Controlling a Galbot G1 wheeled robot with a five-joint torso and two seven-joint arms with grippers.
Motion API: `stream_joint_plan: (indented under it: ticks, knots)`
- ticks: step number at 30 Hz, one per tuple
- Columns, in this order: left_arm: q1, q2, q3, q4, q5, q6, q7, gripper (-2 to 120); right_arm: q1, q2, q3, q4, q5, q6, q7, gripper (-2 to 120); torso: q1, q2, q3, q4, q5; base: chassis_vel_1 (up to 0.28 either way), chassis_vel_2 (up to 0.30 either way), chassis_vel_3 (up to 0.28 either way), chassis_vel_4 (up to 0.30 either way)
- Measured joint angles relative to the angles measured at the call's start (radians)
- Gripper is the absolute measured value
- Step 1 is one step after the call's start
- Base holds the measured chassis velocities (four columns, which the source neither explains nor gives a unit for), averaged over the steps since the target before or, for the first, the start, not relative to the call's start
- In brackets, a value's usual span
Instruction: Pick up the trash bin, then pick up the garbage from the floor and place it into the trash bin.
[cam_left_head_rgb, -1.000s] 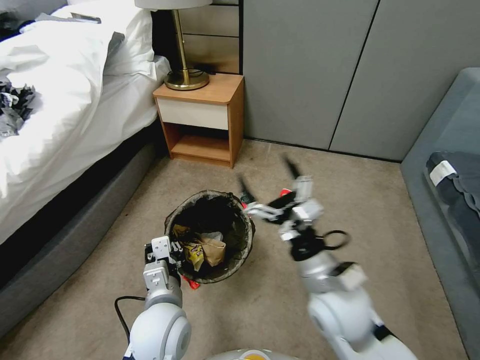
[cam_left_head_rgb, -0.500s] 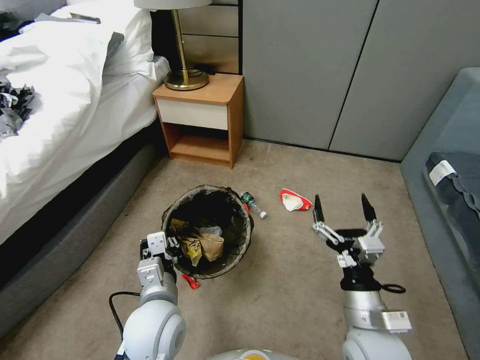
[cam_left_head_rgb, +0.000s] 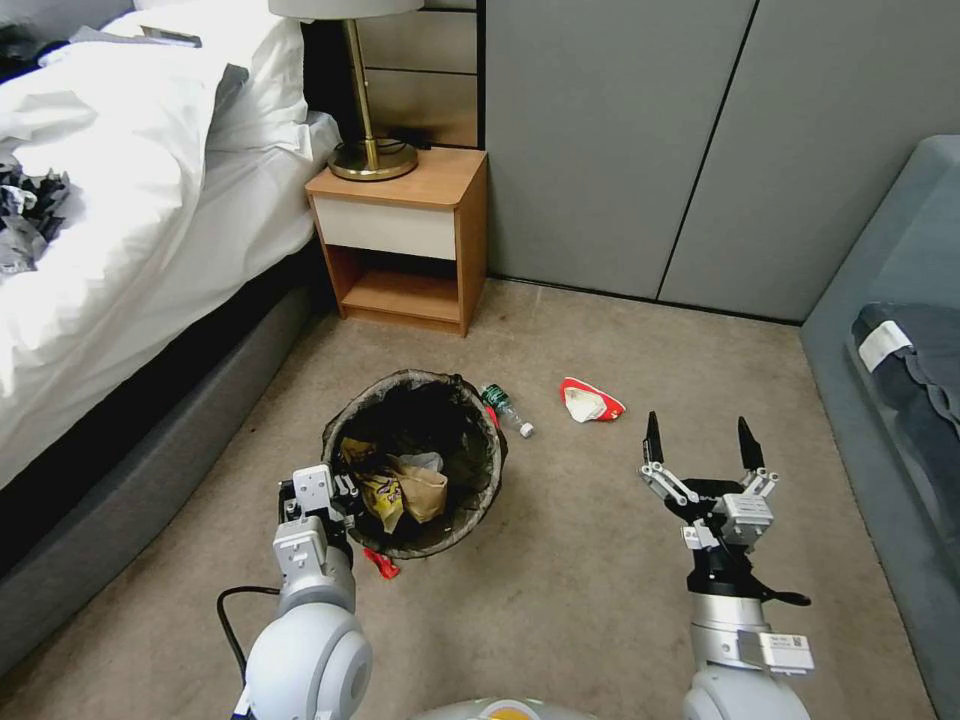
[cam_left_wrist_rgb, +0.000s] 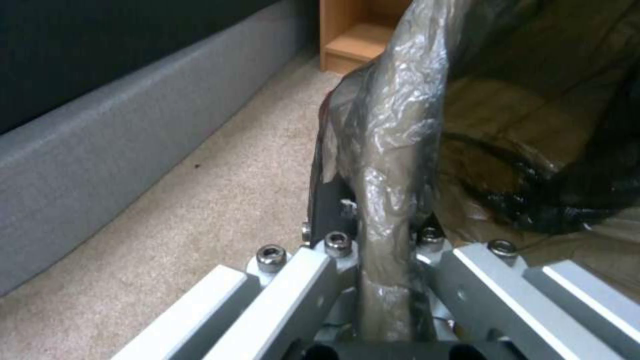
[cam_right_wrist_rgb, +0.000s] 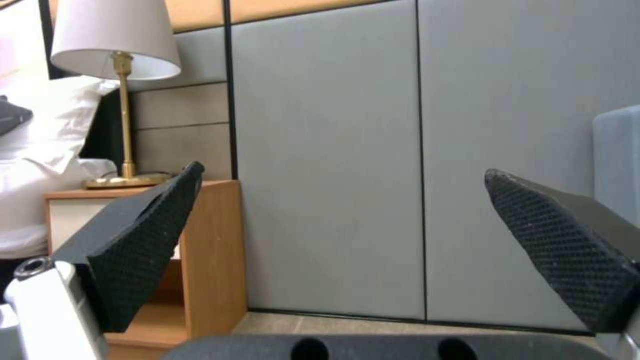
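The trash bin (cam_left_head_rgb: 415, 462) is held by its near rim, up off the carpet between the bed (cam_left_head_rgb: 130, 230) on the left and the open floor on the right. The left gripper (cam_left_head_rgb: 322, 492) is clamped on that rim: in the left wrist view its fingers (cam_left_wrist_rgb: 313, 280) are seen pinching the folded-over bag liner (cam_left_wrist_rgb: 393, 165) from both sides, so the bin is kept upright and its mouth is left open for more litter. Brown and yellow wrappers (cam_left_head_rgb: 405, 495) are already lying inside it.

The right gripper (cam_left_head_rgb: 700, 445) is held up above the carpet on the right, pointing away from the robot, with its fingers (cam_right_wrist_rgb: 143, 235) spread wide and nothing between them; this is judged to be a ready pose for another pickup. Two pieces are left within its reach: a small clear bottle (cam_left_head_rgb: 507, 410) lying just beside the bin's far right edge, and a red-and-white packet (cam_left_head_rgb: 590, 401) a little farther right. A red scrap (cam_left_head_rgb: 380, 565) is also seen at the bin's near side, close to the left arm.
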Motion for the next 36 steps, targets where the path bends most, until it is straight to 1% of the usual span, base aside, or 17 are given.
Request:
stream_joint_plan:
  ticks: [6, 11, 16, 17, 19, 20, 21, 22, 23, 24, 26, 28, 31, 36]
  knots:
    - [0.000, -0.004, 0.003, 0.004, 0.001, -0.001, -0.001, 0, 0.007, 0.003, -0.002, 0.000, 0.003, 0.000, -0.004, 100, 0.000, 0.000, 0.000, 0.0000, 0.0000, -0.031, 0.031, 0.024, -0.041]
    - [0.001, -0.005, 0.002, 0.006, 0.002, -0.004, -0.001, 0, 0.011, 0.002, -0.002, 0.000, 0.003, 0.000, -0.009, 100, 0.000, 0.000, 0.000, -0.0001, -0.0001, -0.154, 0.112, 0.124, -0.139]
    - [0.001, -0.007, 0.002, 0.007, 0.002, -0.005, -0.002, 0, 0.015, 0.003, -0.001, -0.001, 0.003, 0.000, -0.016, 100, 0.000, 0.000, 0.000, -0.0001, -0.0004, -0.217, 0.219, 0.235, -0.208]
    - [0.000, -0.007, 0.002, 0.007, 0.002, -0.005, -0.002, 0, 0.017, 0.004, -0.001, -0.002, 0.003, 0.001, -0.018, 100, 0.000, 0.000, 0.000, 0.0002, 0.0005, -0.241, 0.269, 0.258, -0.269]
    - [0.000, -0.008, 0.002, 0.008, 0.003, -0.005, -0.003, 0, 0.018, 0.004, -0.001, -0.004, 0.002, 0.004, -0.020, 100, 0.000, 0.000, 0.000, -0.0001, 0.0000, -0.268, 0.243, 0.266, -0.269]
    - [0.000, -0.009, 0.003, 0.008, 0.003, -0.006, -0.002, 0, 0.020, 0.006, 0.000, -0.008, -0.001, 0.012, -0.025, 100, 0.000, 0.000, 0.000, -0.0002, -0.0006, -0.268, 0.243, 0.286, -0.266]
    - [0.001, -0.009, 0.003, 0.009, 0.003, -0.006, -0.002, 0, 0.022, 0.007, 0.000, -0.012, -0.004, 0.019, -0.032, 100, 0.000, 0.000, 0.000, -0.0001, 0.0004, -0.292, 0.278, 0.286, -0.282]
    - [0.001, -0.009, 0.003, 0.009, 0.004, -0.007, -0.002, 0, 0.023, 0.007, 0.001, -0.015, -0.007, 0.026, -0.038, 100, 0.000, 0.000, 0.000, 0.0000, 0.0005, -0.292, 0.252, 0.278, -0.282]
    - [0.001, -0.009, 0.003, 0.009, 0.004, -0.007, -0.002, 0, 0.023, 0.007, 0.001, -0.015, -0.007, 0.026, -0.038, 100, 0.000, 0.000, 0.000, 0.0000, 0.0005, -0.292, 0.252, 0.278, -0.282]
    - [0.001, -0.009, 0.003, 0.009, 0.004, -0.007, -0.004, 0, 0.024, 0.007, 0.002, -0.018, -0.013, 0.036, -0.045, 100, 0.000, 0.000, 0.000, 0.0000, -0.0005, -0.219, 0.252, 0.220, -0.247]
    - [0.000, -0.009, 0.003, 0.009, 0.004, -0.007, -0.004, 0, 0.031, 0.008, 0.002, -0.026, -0.023, 0.059, -0.060, 100, 0.000, 0.000, 0.000, 0.0001, 0.0002, -0.172, 0.165, 0.186, -0.207]
    - [-0.001, -0.010, 0.003, 0.009, 0.004, -0.007, -0.004, 0, 0.036, 0.009, 0.004, -0.030, -0.030, 0.070, -0.064, 100, 0.000, 0.000, 0.000, -0.0001, -0.0001, -0.120, 0.126, 0.153, -0.095]
    - [-0.001, -0.010, 0.004, 0.009, 0.004, -0.007, -0.003, 0, 0.051, 0.012, 0.005, -0.043, -0.053, 0.094, -0.069, 100, 0.000, 0.000, 0.000, 0.0000, -0.0001, -0.040, 0.016, 0.016, -0.032]
    - [-0.002, -0.010, 0.003, 0.009, 0.002, -0.007, -0.003, 0, 0.061, 0.009, 0.008, -0.050, -0.068, 0.098, -0.069, 100, 0.000, 0.000, 0.000, -0.0001, -0.0001, 0.043, -0.048, -0.048, 0.047]
